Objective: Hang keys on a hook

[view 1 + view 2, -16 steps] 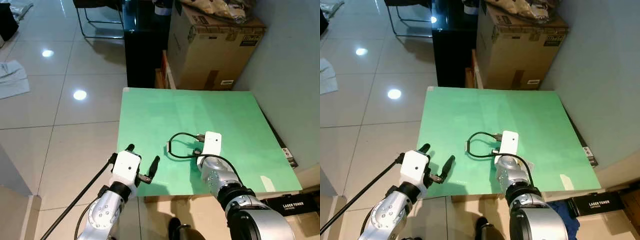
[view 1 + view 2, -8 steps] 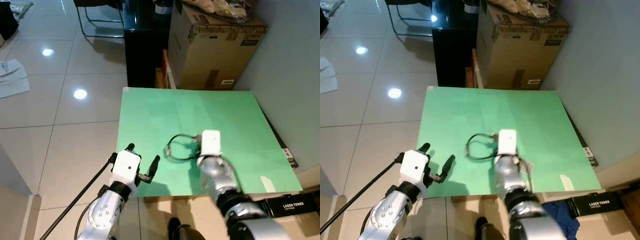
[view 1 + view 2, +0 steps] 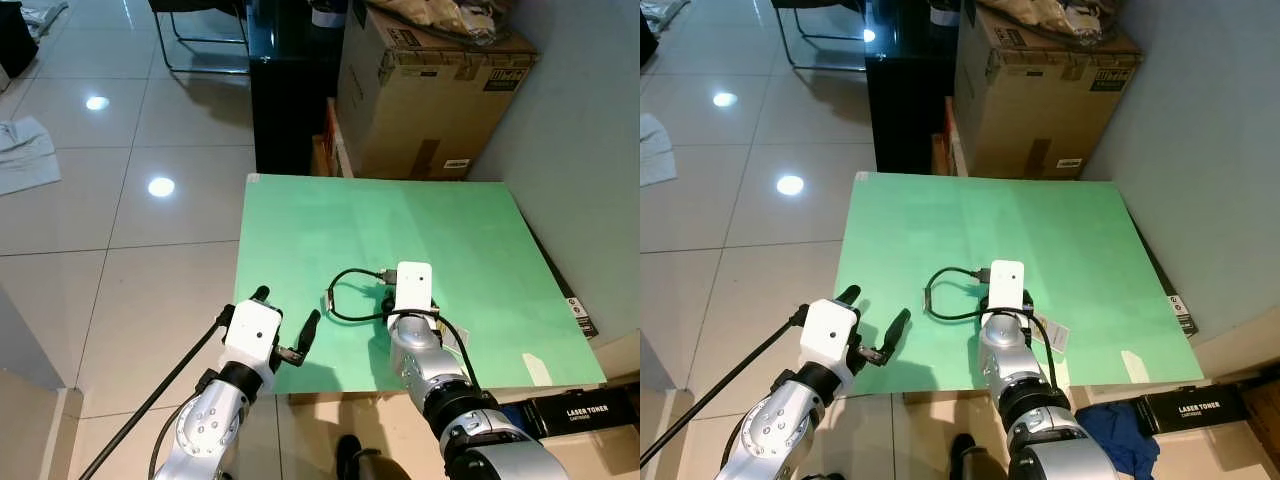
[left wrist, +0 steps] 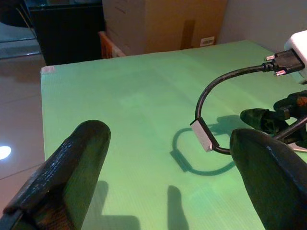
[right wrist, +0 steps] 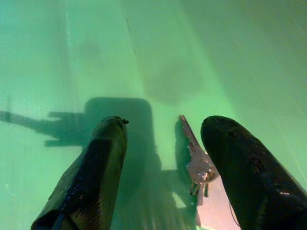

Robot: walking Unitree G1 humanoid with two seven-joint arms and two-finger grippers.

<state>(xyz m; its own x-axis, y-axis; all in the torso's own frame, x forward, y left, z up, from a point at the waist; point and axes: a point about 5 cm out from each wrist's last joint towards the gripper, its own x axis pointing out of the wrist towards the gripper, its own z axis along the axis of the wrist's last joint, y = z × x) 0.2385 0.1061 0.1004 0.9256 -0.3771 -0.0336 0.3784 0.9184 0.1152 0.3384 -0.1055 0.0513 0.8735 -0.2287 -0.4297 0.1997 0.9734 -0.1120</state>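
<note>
A silver key lies flat on the green table top, with a white tag attached at its head. My right gripper points down over it, open, fingers close above the surface. The key sits between the fingers, nearer one of them and touching neither. From the head, the white wrist housing and its black cable loop cover the fingers. My left gripper hovers open and holding nothing at the table's near left edge.
A cardboard box and a black cabinet stand behind the table. A grey wall runs along the right. Glossy tiled floor spreads to the left. A black toner carton lies by the near right corner.
My right wrist has shifted slightly left and turned over the table, and the white tag now shows beside it. The left arm has stayed still.
</note>
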